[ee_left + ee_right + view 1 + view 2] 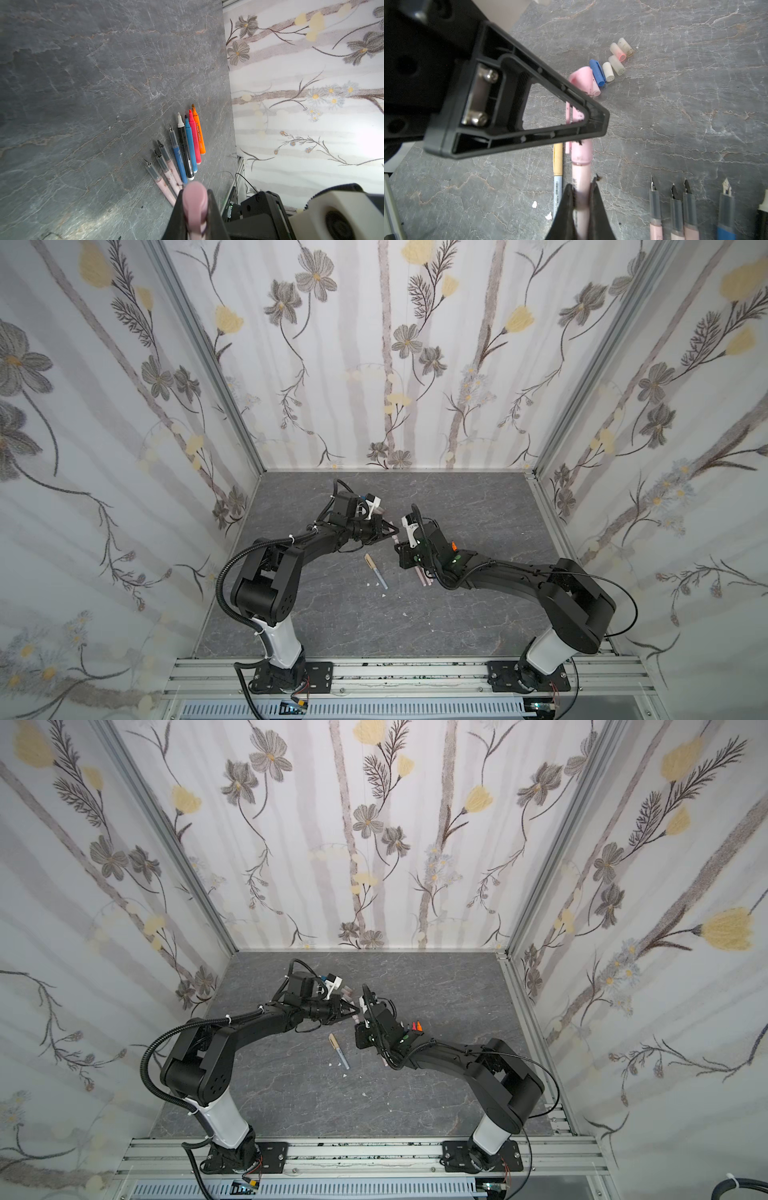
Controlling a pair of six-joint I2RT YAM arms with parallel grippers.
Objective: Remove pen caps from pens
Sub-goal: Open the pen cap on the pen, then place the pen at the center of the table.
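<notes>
A pale pink pen (580,178) hangs above the table between both arms. My right gripper (581,187) is shut on its barrel. My left gripper (195,194) is shut on its pink cap (195,205), which still sits on the pen (581,151). In both top views the two grippers (392,533) (359,1027) meet tip to tip at mid-table. Several loose pen caps (608,71), pink, blue and whitish, lie grouped beyond the pen. Several uncapped pens (185,151) lie in a row. A grey pen with a yellow cap (376,570) lies alone on the table.
The table is dark grey slate (457,614) with floral walls on three sides. Small white specks (372,585) lie near the yellow-capped pen. The row of uncapped pens lies under my right arm (519,572), near mid-table.
</notes>
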